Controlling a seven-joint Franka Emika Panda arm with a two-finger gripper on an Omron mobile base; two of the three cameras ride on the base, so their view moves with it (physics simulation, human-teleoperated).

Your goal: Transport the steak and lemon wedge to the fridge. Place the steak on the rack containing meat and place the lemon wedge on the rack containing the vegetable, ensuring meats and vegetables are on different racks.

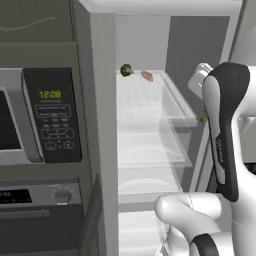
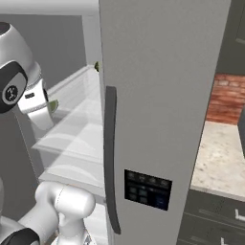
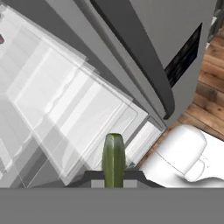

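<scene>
Fridge (image 1: 100, 125) open | end effector (image 3: 113, 175) – clamped on lemon wedge (image 3: 113, 159)

Arm raised and bent, gripper clamped on the lemon wedge

The white arm rose from the base, elbow folded high; the gripper (image 3: 113, 177) pointed toward the fridge (image 2: 158, 95) interior; its jaws were closed tight on the lemon wedge (image 3: 113, 159), which stood upright between them.
</scene>
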